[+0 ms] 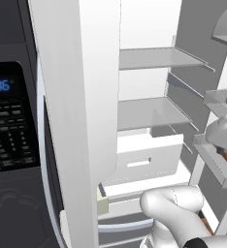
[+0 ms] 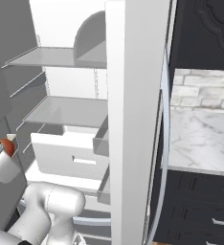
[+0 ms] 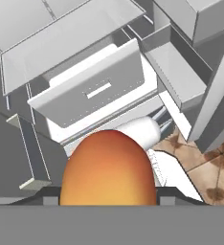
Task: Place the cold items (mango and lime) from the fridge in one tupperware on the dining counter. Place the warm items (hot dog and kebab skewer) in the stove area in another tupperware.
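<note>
One mango (image 3: 108, 168) sits clamped between the pincer's fingers.

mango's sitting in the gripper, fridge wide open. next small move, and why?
Probably pull the hand straight back out of the fridge. In the hand view the mango sits right at the gripper, apparently held, with the white drawer and shelves close behind it. Clearing the door bins first should avoid a knock before heading for the dining counter tupperware.
</note>
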Tool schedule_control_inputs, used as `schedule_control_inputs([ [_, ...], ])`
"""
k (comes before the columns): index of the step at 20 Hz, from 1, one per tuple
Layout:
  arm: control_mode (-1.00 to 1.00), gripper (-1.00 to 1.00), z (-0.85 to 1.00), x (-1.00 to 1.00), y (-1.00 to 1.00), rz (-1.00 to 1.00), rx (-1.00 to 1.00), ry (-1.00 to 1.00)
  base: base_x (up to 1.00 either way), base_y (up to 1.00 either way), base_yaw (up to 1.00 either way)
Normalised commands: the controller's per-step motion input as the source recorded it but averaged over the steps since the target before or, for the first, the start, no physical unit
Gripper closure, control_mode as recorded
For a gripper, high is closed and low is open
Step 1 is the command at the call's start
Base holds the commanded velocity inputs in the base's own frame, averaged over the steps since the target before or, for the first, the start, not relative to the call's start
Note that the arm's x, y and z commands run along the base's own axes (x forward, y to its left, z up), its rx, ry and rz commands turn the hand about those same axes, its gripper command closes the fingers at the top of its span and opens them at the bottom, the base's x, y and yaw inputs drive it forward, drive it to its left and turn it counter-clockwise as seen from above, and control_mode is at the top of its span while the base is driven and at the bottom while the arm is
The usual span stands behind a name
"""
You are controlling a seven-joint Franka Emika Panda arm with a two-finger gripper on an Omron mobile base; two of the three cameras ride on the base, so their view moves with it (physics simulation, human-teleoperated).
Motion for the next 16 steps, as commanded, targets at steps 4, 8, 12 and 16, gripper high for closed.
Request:
schedule_control_inputs([
  [4,1.00,1.00,0.00,-0.04,0.00,0.00,0.00,0.00,-0.22,0.00,0.00],
  [8,1.00,1.00,0.00,0.00,0.00,0.00,0.00,0.00,-0.70,0.22,0.00],
  [12,1.00,1.00,0.00,0.00,0.00,0.00,0.00,0.00,-0.72,0.42,-0.01],
  [16,1.00,1.00,0.00,0.00,0.00,0.00,0.00,0.00,-0.48,0.55,-0.32],
])
